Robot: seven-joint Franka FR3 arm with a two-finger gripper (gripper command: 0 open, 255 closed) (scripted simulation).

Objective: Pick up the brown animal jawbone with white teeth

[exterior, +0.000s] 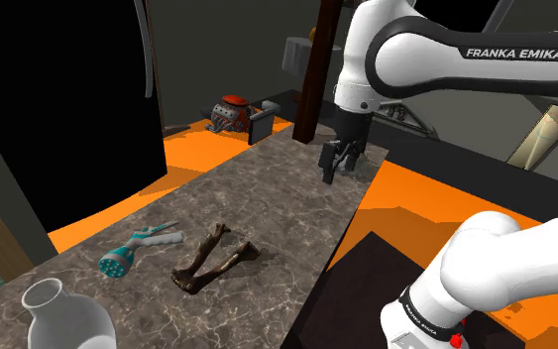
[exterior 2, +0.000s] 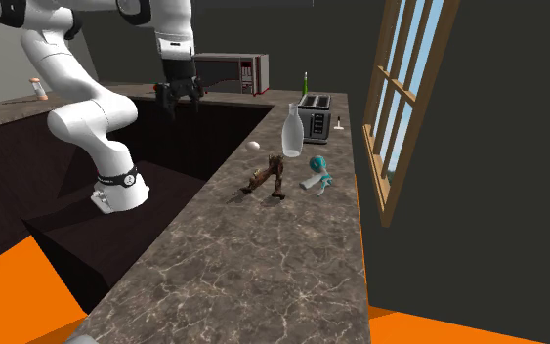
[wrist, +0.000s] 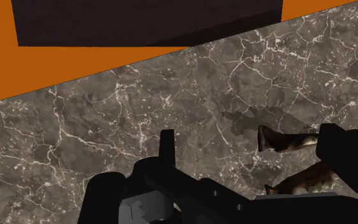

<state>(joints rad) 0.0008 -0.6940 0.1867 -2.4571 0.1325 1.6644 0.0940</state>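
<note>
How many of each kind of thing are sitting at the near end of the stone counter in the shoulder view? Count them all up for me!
brown jawbone: 1
teal sprayer: 1
white vase: 1
Total: 3

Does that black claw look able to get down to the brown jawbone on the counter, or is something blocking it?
Probably yes. The gripper hangs open above the counter, and the jawbone lies uncovered; the teal sprayer and white vase sit beside it, apart.
</note>
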